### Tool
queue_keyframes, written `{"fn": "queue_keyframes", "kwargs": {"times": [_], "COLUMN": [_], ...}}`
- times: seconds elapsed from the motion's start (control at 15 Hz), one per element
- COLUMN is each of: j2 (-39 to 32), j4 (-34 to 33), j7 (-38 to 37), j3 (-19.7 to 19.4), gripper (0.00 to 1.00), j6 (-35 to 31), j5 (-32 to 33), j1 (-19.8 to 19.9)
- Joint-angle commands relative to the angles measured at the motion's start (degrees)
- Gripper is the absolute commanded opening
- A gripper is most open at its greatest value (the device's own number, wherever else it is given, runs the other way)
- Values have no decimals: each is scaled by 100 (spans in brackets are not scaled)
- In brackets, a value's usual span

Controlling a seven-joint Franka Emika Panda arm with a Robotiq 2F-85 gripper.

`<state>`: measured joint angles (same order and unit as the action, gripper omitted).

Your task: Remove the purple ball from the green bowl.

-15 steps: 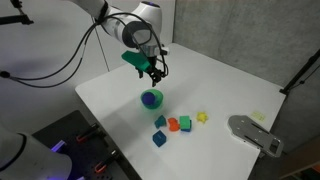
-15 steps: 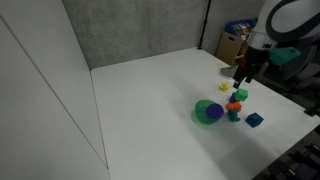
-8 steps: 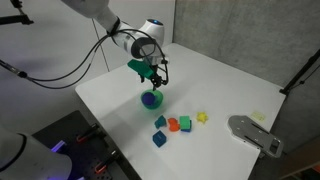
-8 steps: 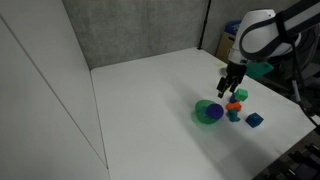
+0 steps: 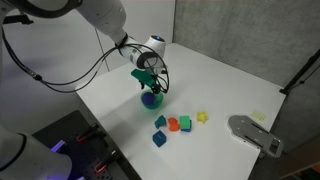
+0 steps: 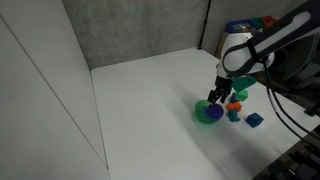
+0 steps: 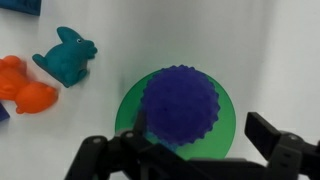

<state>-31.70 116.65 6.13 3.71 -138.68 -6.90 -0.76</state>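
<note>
The purple ball [image 7: 180, 103] is a bumpy dark purple sphere that sits in the small green bowl [image 7: 229, 108] on the white table. In both exterior views the bowl [image 5: 150, 101] [image 6: 208, 113] stands by a cluster of small blocks. My gripper [image 7: 200, 140] is open and hangs right above the bowl, the fingers still above the ball. In the exterior views the gripper [image 5: 150, 88] [image 6: 216, 96] hides part of the bowl. The ball shows as a dark spot [image 6: 213, 112] in the bowl.
Several small toys lie near the bowl: a teal figure [image 7: 66, 56], an orange piece [image 7: 25, 88], blue blocks [image 5: 159, 131], a green cube [image 5: 184, 122], a yellow star [image 5: 202, 117]. A grey device [image 5: 255, 133] lies at the table's edge.
My gripper has come down and across from above the table to just over the green bowl. The ball and the blocks have not moved.
</note>
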Motion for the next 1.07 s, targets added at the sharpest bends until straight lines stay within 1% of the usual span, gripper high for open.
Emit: {"fn": "queue_keyframes", "kwargs": {"times": [0.0, 0.33, 0.73, 1.0], "j2": [-324, -521, -561, -572], "j4": [-363, -548, -603, -649], "j7": [-54, -108, -163, -260], "j3": [15, -4, -31, -113], "gripper": [100, 100, 100, 100], "j6": [44, 128, 221, 484], "j5": [69, 92, 123, 256], "j1": [9, -5, -24, -82]}}
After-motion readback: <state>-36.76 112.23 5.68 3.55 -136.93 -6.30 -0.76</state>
